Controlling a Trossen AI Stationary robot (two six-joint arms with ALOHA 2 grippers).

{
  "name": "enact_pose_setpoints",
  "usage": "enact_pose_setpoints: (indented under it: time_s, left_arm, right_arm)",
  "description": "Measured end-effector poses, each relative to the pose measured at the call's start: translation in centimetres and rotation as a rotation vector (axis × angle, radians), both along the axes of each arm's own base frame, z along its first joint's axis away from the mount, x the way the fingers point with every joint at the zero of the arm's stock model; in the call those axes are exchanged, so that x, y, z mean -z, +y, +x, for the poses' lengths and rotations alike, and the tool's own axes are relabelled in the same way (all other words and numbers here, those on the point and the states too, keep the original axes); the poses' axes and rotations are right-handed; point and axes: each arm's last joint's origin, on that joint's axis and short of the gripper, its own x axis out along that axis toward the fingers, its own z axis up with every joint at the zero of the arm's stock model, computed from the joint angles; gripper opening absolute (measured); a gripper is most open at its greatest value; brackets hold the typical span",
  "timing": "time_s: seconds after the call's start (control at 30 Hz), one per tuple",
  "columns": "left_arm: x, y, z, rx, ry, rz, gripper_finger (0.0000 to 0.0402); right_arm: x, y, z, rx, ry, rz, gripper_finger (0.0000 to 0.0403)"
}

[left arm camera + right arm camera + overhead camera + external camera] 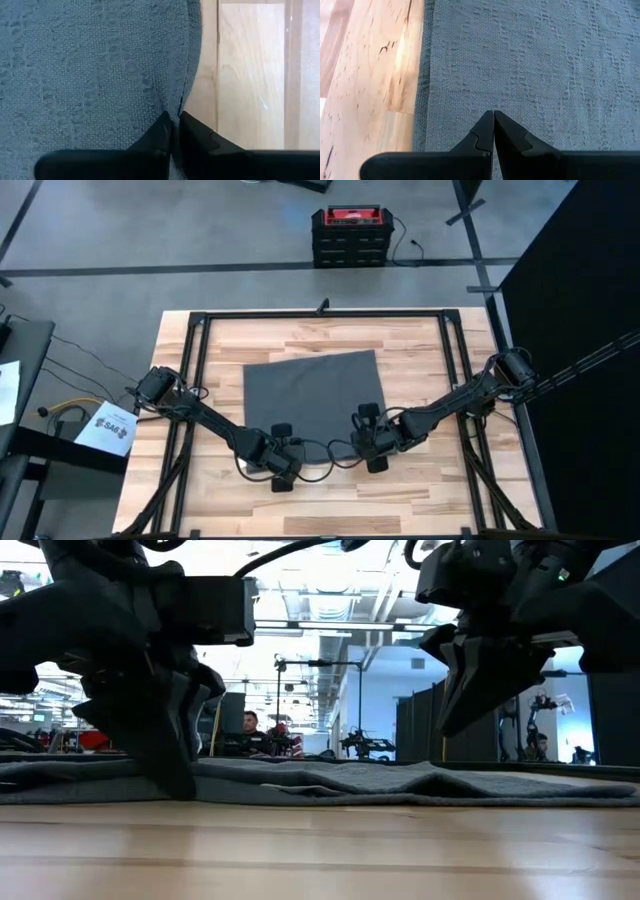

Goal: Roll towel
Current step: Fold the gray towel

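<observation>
A dark grey towel (312, 388) lies flat on the wooden tabletop (420, 480), slightly askew. The left gripper (281, 430) sits at the towel's near edge, in from the left corner, and the right gripper (369, 414) sits over the towel by that edge, in from the right corner. Beyond the towel's far edge, off the tabletop, a red-topped black box (351, 236) stands on the floor.

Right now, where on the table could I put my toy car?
Bare wood lies between the towel and the table's left frame rail, and likewise on its right. The near towel edge is crowded: the left gripper and right gripper work there.
</observation>
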Motion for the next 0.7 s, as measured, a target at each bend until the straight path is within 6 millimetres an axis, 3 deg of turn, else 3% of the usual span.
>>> enact_pose_setpoints:
  time_s: [0.23,0.47,0.7]
  left_arm:
    - [0.0,0.0,0.0,-0.019,0.005,-0.023,0.0047]
    - [0.0,0.3,0.1,-0.010,0.012,-0.015,0.0089]
    - [0.0,0.6,0.2,-0.010,0.014,-0.014,0.0095]
  right_arm:
    - [0.0,0.3,0.5,-0.029,-0.047,0.015,0.0006]
    - [0.1,0.6,0.8,-0.084,-0.055,0.099,0.0062]
    - [3.8,1.0,2.0,-0.186,0.026,0.127,0.0106]
